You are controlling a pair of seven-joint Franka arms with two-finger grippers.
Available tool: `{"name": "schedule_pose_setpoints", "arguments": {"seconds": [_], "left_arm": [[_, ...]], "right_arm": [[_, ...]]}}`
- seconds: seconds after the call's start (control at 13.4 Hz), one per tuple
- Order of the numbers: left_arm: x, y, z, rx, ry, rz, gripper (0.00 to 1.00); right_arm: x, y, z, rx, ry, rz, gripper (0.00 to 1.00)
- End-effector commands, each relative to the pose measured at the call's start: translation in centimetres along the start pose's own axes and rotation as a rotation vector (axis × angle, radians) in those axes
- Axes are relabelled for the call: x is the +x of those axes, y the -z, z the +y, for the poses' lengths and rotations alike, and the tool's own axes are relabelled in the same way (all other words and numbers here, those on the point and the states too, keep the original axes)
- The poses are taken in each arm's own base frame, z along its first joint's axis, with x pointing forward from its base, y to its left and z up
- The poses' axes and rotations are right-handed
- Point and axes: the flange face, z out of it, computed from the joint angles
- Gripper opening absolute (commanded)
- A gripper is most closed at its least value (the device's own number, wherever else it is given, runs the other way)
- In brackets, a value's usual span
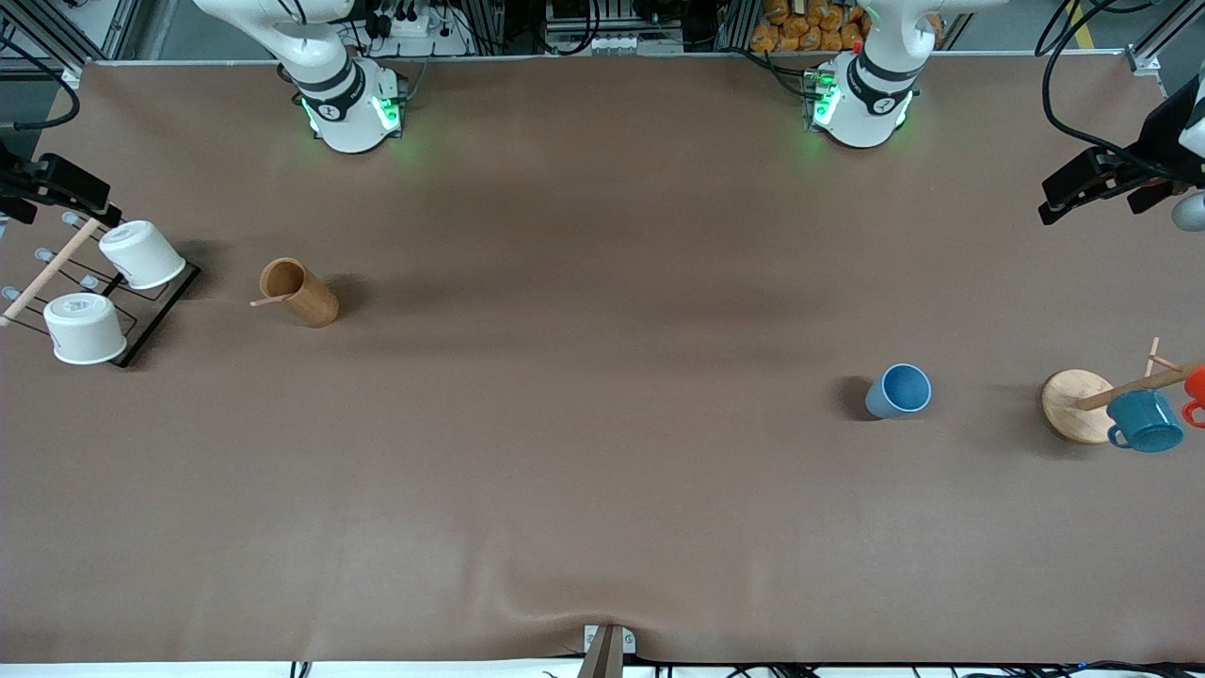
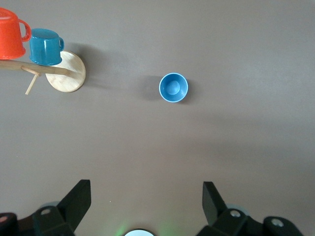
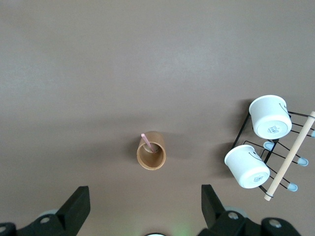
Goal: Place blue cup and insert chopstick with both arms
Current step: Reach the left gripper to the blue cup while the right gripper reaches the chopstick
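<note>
Nothing is in hand yet: both arms wait high near their bases. The left claw [image 2: 142, 204] hangs over bare desk [image 1: 602, 490] with its fingers spread wide apart and empty, and the right claw [image 3: 142, 204] does the same at its own end.

The blue cup [image 1: 899, 391] stands upright and open-mouthed toward the left arm's end, near the round wooden base of a mug tree [image 1: 1078, 405] that carries a teal mug [image 1: 1144, 421] and an orange mug [image 1: 1196, 395]. The chopstick [image 1: 271, 301] leans inside a tan wooden cup [image 1: 299, 292] toward the right arm's end, its tip poking over the rim; a black wire rack [image 1: 141, 311] with two white cups [image 1: 113, 292] sits beside it.

The blue cup looks light, rigid and smooth, so it may slip; pinching one wall at the rim, one finger inside, seems the surest hold. The chopstick is thin, stiff and very light, likely to pivot between the pads, so gripping the exposed upper end squarely should suit it best.
</note>
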Motion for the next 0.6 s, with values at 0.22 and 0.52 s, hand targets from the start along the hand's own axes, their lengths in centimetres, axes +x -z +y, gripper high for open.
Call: {"name": "schedule_pose_setpoints", "arguments": {"seconds": [0.22, 0.52], "left_arm": [[0.0, 0.1, 0.0, -0.005, -0.009, -0.010, 1.00], [2.6, -5.1, 0.2, 0.005, -0.006, -0.079, 1.00]], "right_arm": [[0.1, 0.5, -0.8, -0.008, 0.008, 0.011, 1.00], [0.7, -6.2, -1.9, -0.007, 0.026, -0.094, 1.00]]}}
